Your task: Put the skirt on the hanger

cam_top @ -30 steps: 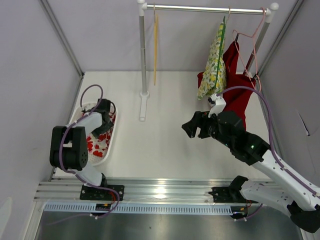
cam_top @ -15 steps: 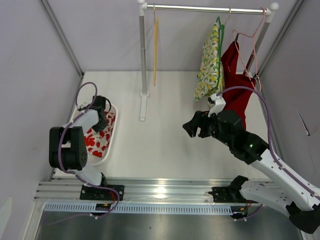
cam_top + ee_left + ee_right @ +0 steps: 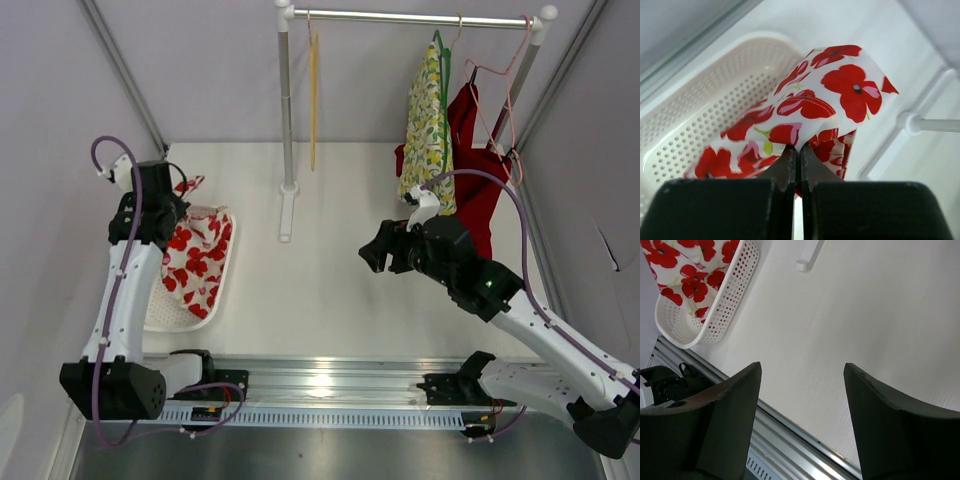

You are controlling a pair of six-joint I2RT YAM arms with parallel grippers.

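Your left tool (image 3: 796, 150) is pinched fully closed on a fold of the poppy-print skirt (image 3: 197, 262). The skirt hangs from that grip over the white basket (image 3: 165, 318) at bench left. Its long axis runs from the tool toward the near edge, and its lower end lies inside the basket's right rim. Your right tool (image 3: 801, 367) gapes wide over mid-bench, holding nothing. The bare hanger (image 3: 313, 90) is well apart.

We count one skirt (image 3: 195, 258), one basket (image 3: 165, 312), one rack (image 3: 400, 16), two hung garments (image 3: 427, 120) (image 3: 470, 150), two grippers (image 3: 796, 150) (image 3: 802, 375), probably three hangers (image 3: 313, 90), though the thin wires are hard to see.
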